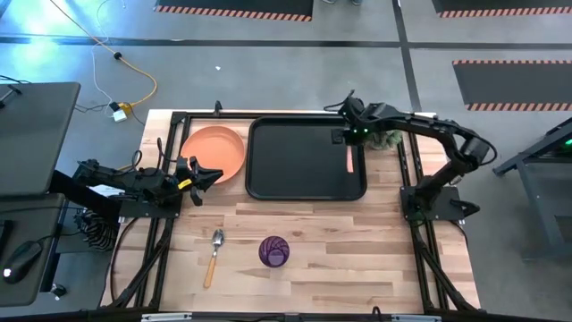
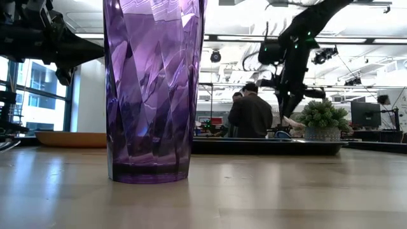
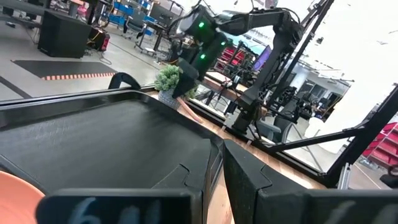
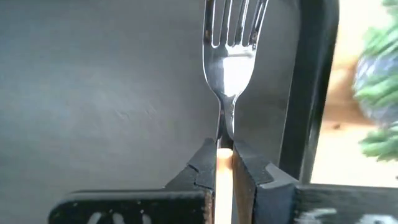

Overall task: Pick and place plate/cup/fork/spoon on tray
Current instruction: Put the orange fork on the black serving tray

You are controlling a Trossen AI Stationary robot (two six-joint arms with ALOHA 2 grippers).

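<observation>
A: What's cut off nearest the low cam?
B: Cup, top out of frame.
A: Fork?
B: Fork pinched by its orange handle in right gripper, long axis across the fingers, tines pointing away, over tray right of frame centre.
A: Left gripper?
B: Nearly closed, empty, clear of plate at upper left.

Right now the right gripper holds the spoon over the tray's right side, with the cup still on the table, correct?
Not quite: the right gripper holds the fork, tines plain in the right wrist view. It is over the tray's right side, and the cup stands on the table.
</observation>
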